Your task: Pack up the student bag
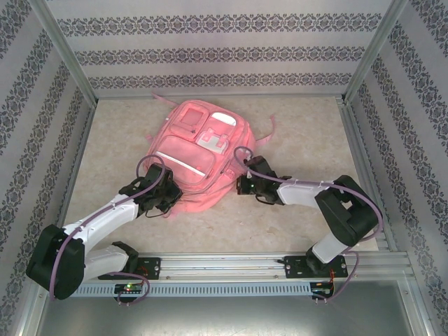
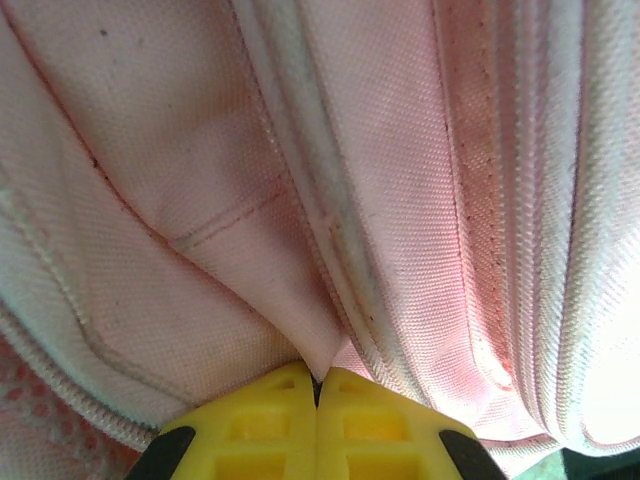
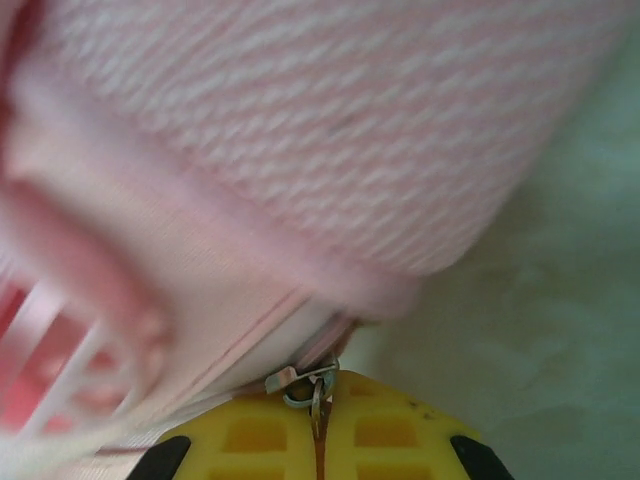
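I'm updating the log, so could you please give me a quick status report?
Left gripper shut, pinching student bag fabric. Right gripper shut on zipper pull. Bag lying on table, pockets up.

The left end effector (image 2: 316, 385) and right end effector (image 3: 318, 425) angle inward, both pinched closed.

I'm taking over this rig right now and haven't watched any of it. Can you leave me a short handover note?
Left gripper: shut on the bag, pinching its fabric at the near left corner.
Right gripper: shut on a zip pull at the bag's near right edge.
Bag: lying flat mid-table, front pockets up.
Done: both grips are set.
Left: probably run the zip, then pack. I cannot tell how far the zip is open.
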### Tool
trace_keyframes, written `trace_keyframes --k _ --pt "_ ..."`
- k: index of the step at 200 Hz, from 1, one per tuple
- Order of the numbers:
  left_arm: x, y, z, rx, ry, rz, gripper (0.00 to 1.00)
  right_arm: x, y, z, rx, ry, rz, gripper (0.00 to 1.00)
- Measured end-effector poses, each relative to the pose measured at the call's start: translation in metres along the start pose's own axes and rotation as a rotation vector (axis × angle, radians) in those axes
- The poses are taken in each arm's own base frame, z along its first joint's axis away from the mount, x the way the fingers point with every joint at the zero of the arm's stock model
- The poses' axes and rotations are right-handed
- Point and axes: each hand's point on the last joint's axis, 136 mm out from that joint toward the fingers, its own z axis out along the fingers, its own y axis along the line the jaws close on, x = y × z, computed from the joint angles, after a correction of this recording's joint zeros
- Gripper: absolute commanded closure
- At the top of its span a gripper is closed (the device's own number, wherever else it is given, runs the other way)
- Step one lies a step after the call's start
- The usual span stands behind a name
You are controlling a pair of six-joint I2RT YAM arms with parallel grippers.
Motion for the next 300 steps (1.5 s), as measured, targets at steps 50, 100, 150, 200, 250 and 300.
trace_keyframes --k 50,100,150,200,250,300 --pt "0.008 -0.009 0.006 0.017 0.053 0.090 1.00 -0.010 -0.009 -0.004 0.032 0.012 0.075 0.48" --pt "0.059 -0.052 0.032 0.030 0.228 0.317 0.96 -0.025 -0.027 -0.067 0.145 -0.133 0.123 0.18" --pt "0.108 -0.087 0.043 0.081 0.354 0.438 0.95 -0.038 -0.068 -0.120 0.282 -0.272 0.197 0.17" --pt "0.121 -0.102 0.023 0.129 0.363 0.542 0.01 -0.045 -0.073 -0.140 0.282 -0.312 0.183 0.02" --pt "0.095 -0.152 -0.077 0.410 0.127 0.855 0.00 -0.066 -0.027 -0.177 0.110 -0.386 0.022 0.02" --pt "-0.019 -0.147 -0.139 0.311 -0.587 0.971 0.00 -0.102 -0.008 -0.218 0.069 -0.617 -0.096 0.02"
